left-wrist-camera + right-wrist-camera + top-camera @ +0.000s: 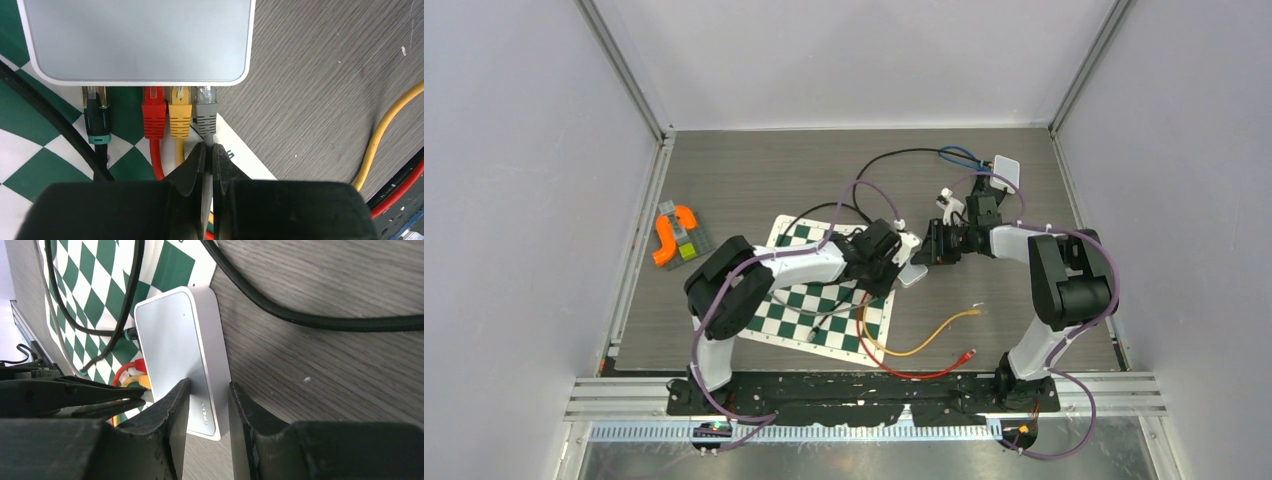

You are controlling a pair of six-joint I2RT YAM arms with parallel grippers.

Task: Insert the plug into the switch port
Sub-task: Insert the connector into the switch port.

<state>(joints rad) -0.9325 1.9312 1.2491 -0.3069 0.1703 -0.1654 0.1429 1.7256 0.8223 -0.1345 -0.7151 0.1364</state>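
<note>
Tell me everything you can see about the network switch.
The switch is a flat rectangular box with rounded corners, a smooth silver-grey top and a white plastic rim. It lies flat, partly on the checkered mat, partly on the wooden table. A black plug, red plug, yellow plug and grey plug line one edge; the left gripper pinches the grey cable. The fingers of the right gripper straddle one end; whether they press it is unclear.
</note>
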